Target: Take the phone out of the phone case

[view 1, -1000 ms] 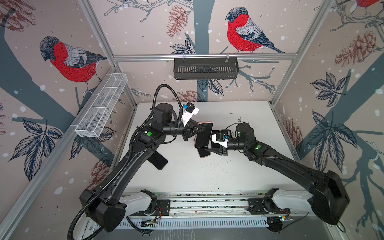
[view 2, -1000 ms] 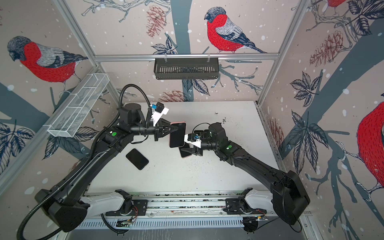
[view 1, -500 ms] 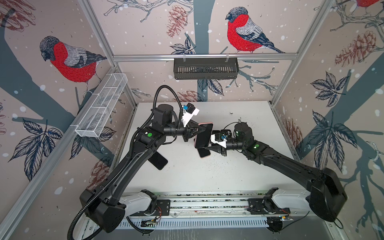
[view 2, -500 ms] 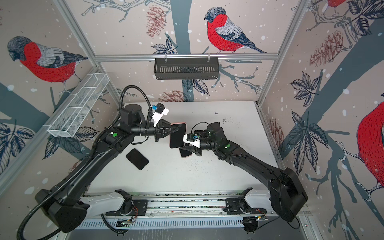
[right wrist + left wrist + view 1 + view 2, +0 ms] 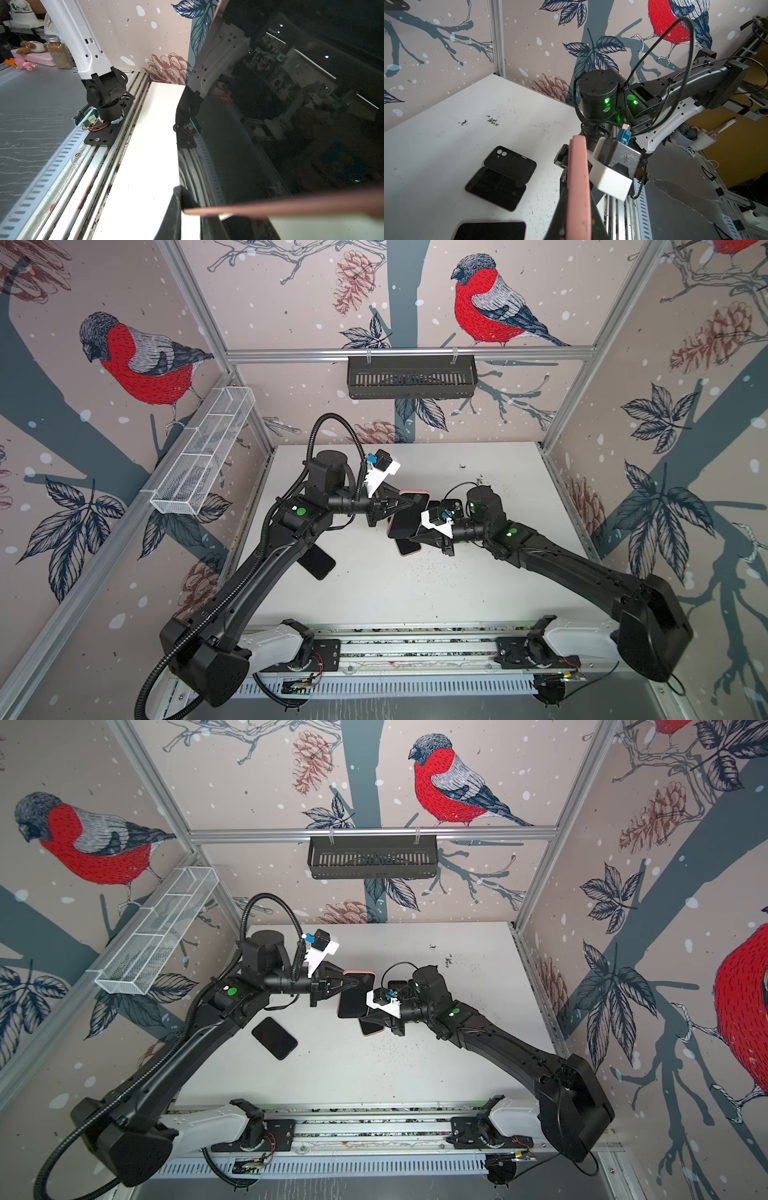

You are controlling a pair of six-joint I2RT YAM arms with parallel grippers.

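the phone (image 5: 291, 128) is glossy and mirror-like, its pink case (image 5: 579, 187) matt, the table (image 5: 415, 593) matt white.

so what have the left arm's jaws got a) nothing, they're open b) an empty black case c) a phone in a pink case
c: the left jaws are shut on the edge of a phone in a pink case, held up above the table.

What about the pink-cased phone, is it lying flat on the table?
No, the left gripper holds the pink-cased phone up in the air, clear of the table.
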